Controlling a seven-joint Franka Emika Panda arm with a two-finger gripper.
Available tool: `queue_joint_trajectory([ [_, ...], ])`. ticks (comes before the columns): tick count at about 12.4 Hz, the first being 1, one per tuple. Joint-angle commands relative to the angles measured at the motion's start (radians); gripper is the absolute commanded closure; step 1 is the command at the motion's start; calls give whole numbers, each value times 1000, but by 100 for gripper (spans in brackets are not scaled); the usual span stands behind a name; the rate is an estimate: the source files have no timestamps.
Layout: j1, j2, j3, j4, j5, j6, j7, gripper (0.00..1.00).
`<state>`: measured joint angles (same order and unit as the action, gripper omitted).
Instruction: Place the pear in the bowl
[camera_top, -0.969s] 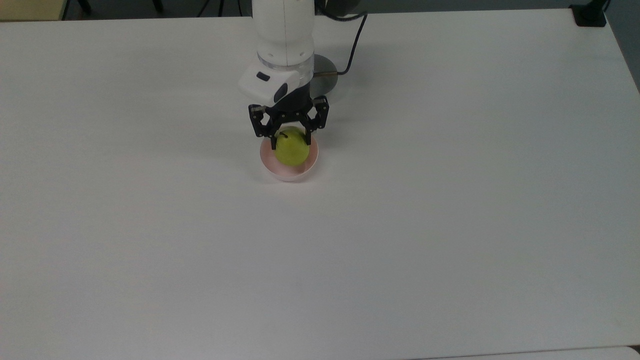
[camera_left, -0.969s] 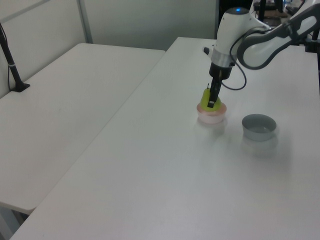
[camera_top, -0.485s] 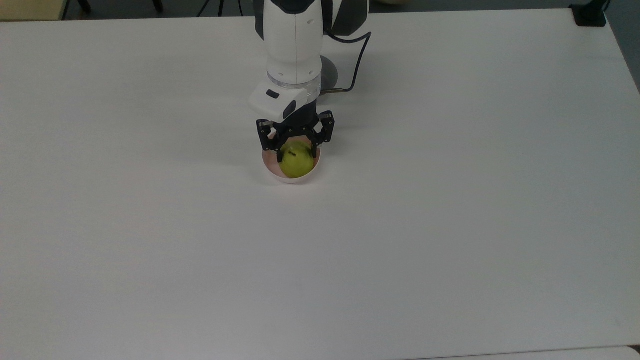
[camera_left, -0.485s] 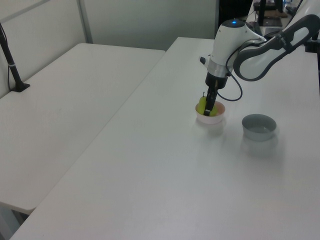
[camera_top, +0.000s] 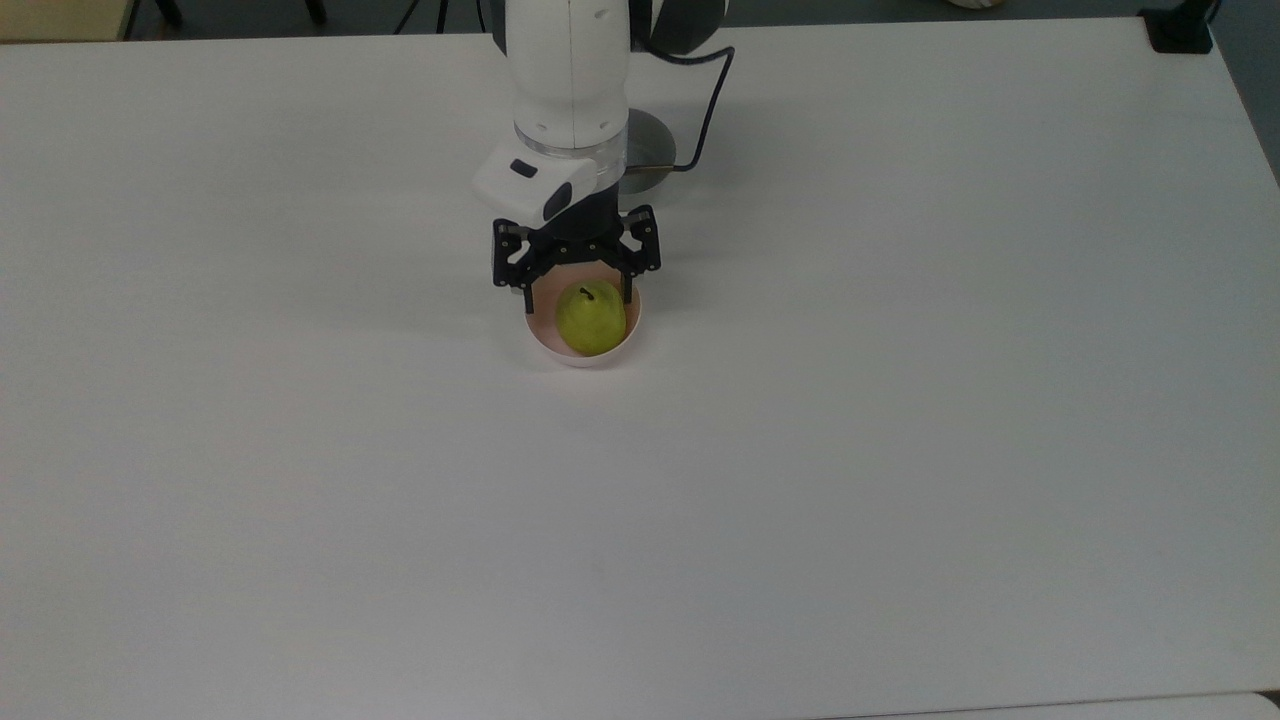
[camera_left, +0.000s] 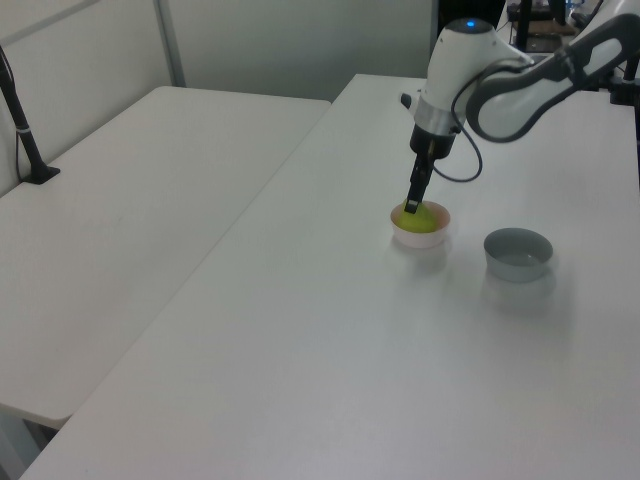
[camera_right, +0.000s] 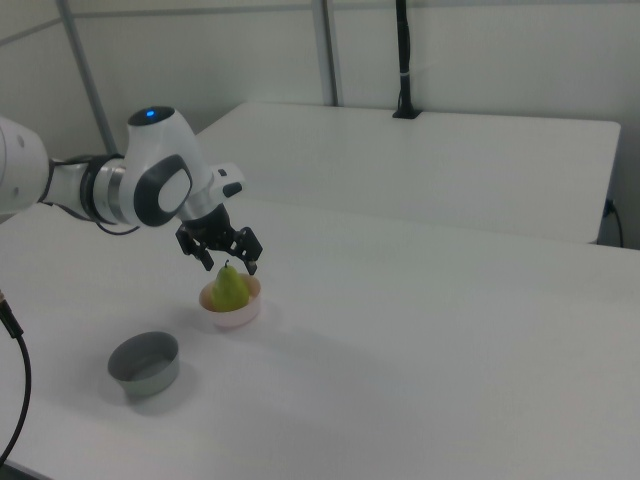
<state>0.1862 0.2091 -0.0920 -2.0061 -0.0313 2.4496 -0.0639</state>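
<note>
Where the white table (camera_top: 900, 450) spreads wide across the top view, the white robot arm (camera_top: 570, 70) reaches down from the far edge toward its middle, a black cable (camera_top: 712, 90) looping off its side. In the right view a grey bowl (camera_right: 144, 362) stands on the table, apart from the pink bowl (camera_right: 232, 312) and nearer the right view's left. The gripper (camera_top: 577, 293) hangs just above the pink bowl with its jaws spread apart, holding nothing. The pear (camera_top: 590, 316) sits inside the pink bowl (camera_top: 582, 352), stem pointing up, free of the fingers (camera_top: 628, 288)
</note>
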Motion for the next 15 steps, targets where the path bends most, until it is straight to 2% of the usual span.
queue_joint_trajectory([
  [1,-23,-34,-5,149,-24,-304,35,0],
  [4,-63,-71,-9,306,-22,-608,68,0],
  [6,-97,-115,-5,357,-21,-742,88,0],
  [9,-155,-204,15,368,-10,-881,88,0],
  [10,-184,-224,29,368,-7,-902,88,0],
  [12,-197,-254,29,357,11,-891,47,0],
  [15,-198,-244,20,345,67,-729,-48,0],
])
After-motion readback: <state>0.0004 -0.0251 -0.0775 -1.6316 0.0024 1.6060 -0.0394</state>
